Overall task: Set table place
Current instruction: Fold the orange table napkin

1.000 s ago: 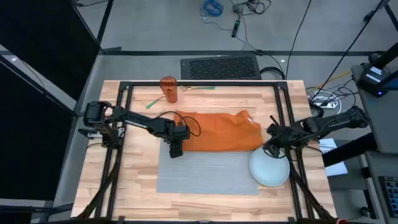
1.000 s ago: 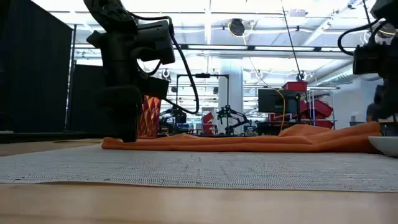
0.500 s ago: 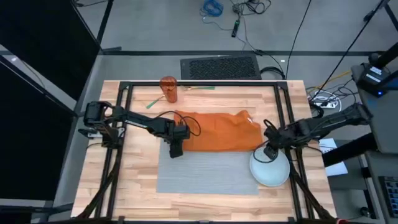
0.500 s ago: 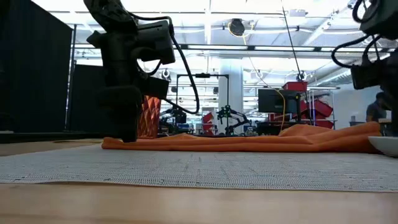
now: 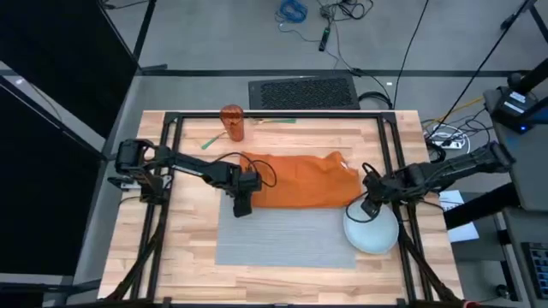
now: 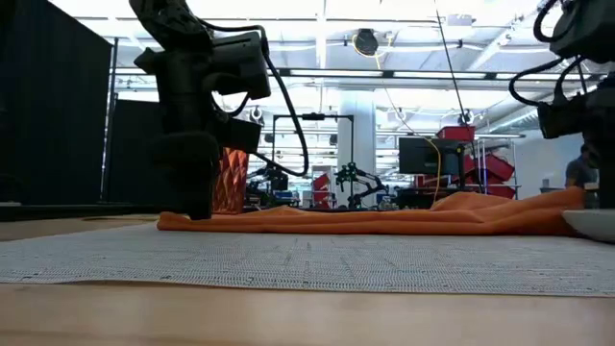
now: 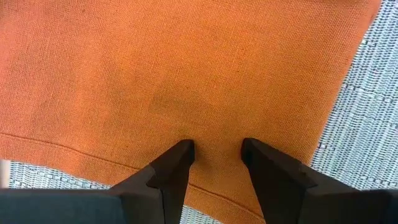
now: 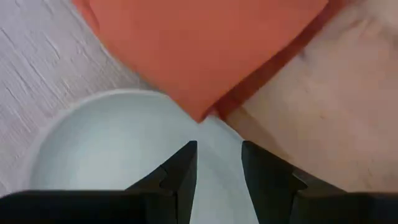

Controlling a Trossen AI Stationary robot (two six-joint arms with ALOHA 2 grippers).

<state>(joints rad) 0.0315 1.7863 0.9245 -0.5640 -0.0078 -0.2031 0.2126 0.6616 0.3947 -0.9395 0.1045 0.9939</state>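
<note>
While the left gripper [image 5: 241,205] presses down on the left end of the orange cloth napkin [image 5: 301,180], its fingers [image 7: 171,168] stand a little apart with the cloth flat beneath them, not pinched. That napkin lies spread across the middle of the table [image 5: 282,141], its near edge overlapping the far edge of the grey woven placemat [image 5: 282,235]. The placemat sits flat on the near half of the tabletop. A pale blue-white plate [image 5: 374,235] rests at the placemat's right edge, partly on the mat and partly on bare wood. The right gripper [image 5: 370,205] hovers over the plate's far rim, beside the napkin's right corner, its fingers [image 8: 180,168] slightly spread and holding nothing. An orange cup [image 5: 232,122] stands near the table's far edge.
</note>
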